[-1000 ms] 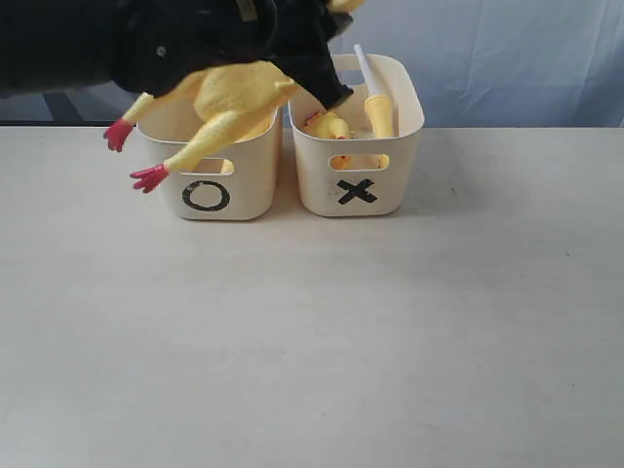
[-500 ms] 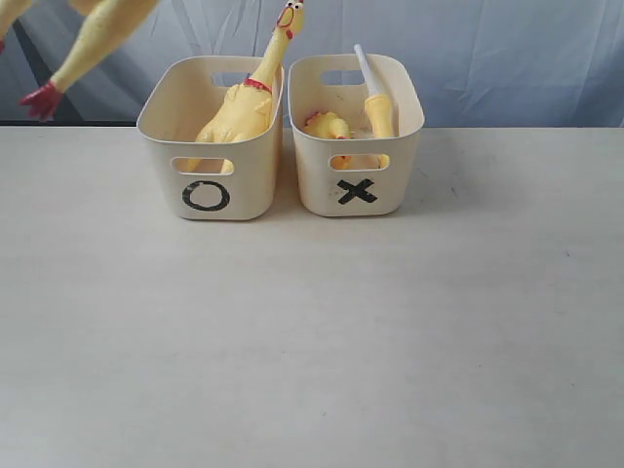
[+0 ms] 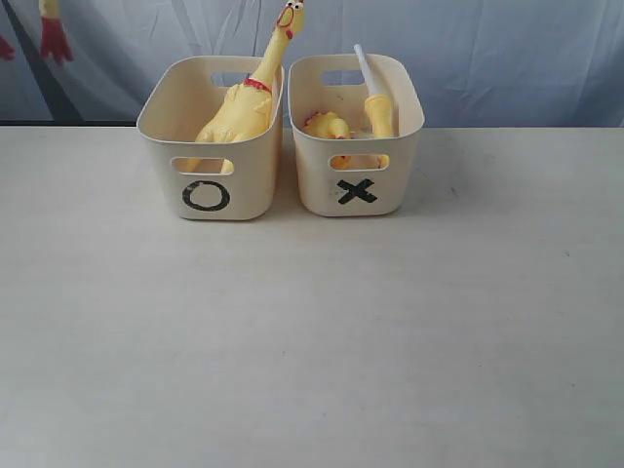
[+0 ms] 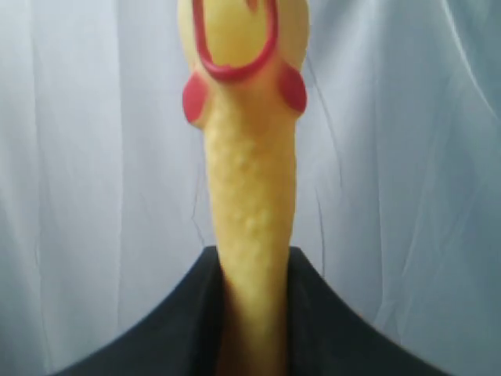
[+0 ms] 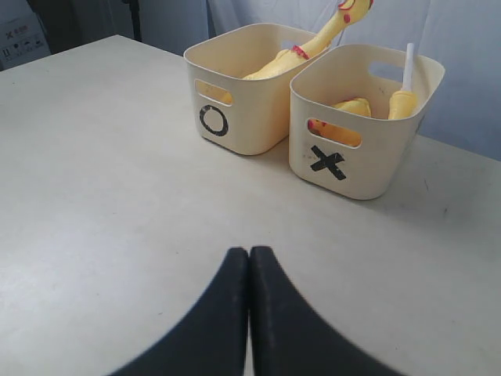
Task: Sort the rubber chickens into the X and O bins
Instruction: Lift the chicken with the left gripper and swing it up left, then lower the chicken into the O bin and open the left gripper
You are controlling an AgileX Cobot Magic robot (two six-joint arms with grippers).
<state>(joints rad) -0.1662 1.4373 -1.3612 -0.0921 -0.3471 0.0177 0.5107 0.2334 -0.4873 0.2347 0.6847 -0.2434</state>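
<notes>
Rubber chicken [image 4: 250, 196] pinched at neck in L gripper [image 4: 250, 266], long axis straight out from jaws, head outermost, feet [image 3: 56, 39] hanging high far-L, O bin [image 3: 255, 185] nearer than X bin [image 3: 400, 171]; R gripper [image 5: 249, 262] closed tight, empty.

- the O bin [image 3: 249, 185] stands on the left of the pale table [image 3: 312, 341]; the X bin [image 3: 400, 171] stands just beside it on the right; both black marks face the camera
- the leaning chicken [image 3: 239, 112] lies in the O bin; its neck rises along the rim nearest the X bin; its head [image 3: 290, 18] stands clear above the rim
- the tubed chicken [image 3: 328, 125] lies in the X bin; a white tube [image 3: 362, 66] points up past the rim
- the hanging chicken [image 3: 55, 37] shows only two red feet, one on a yellow leg, at the upper left corner, before the pale blue curtain [image 3: 507, 58]; the rest is out of frame
</notes>
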